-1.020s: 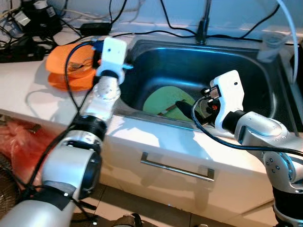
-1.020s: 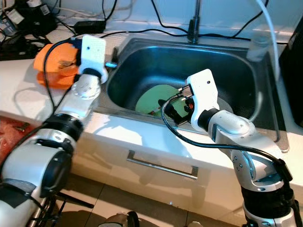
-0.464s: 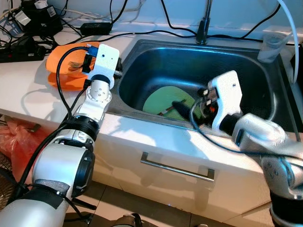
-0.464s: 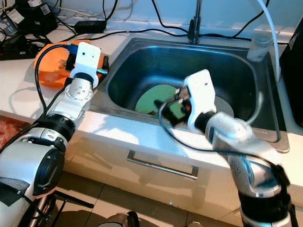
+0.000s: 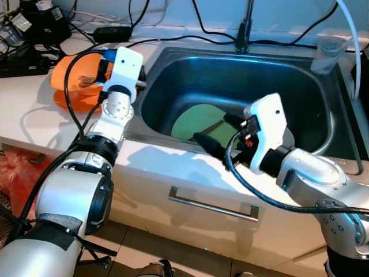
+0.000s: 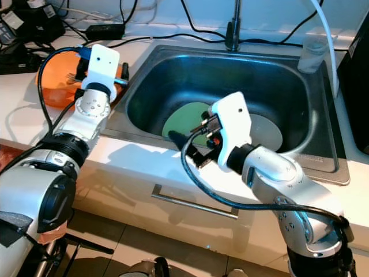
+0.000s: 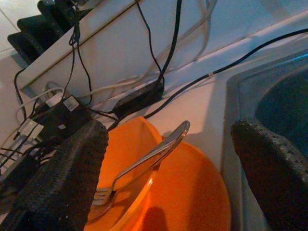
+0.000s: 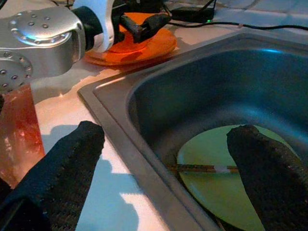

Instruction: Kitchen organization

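No writing is legible; left gripper (image 7: 168, 159) gapes over the orange bowl (image 7: 192, 187), right gripper (image 8: 163, 159) gapes above the sink (image 8: 159, 96).

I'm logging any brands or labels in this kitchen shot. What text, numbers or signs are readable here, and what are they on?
No readable text in any view.
White tags on the power strip: too small and blurred to read.
Orange plate, fork, green plate, sink, plastic cup: no markings visible.
Left gripper and right gripper housings: no lettering visible.

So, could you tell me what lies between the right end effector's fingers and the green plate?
In the right wrist view, the sink's rim and steel wall separate the right end effector's left finger from the green plate; its right finger is over the plate.
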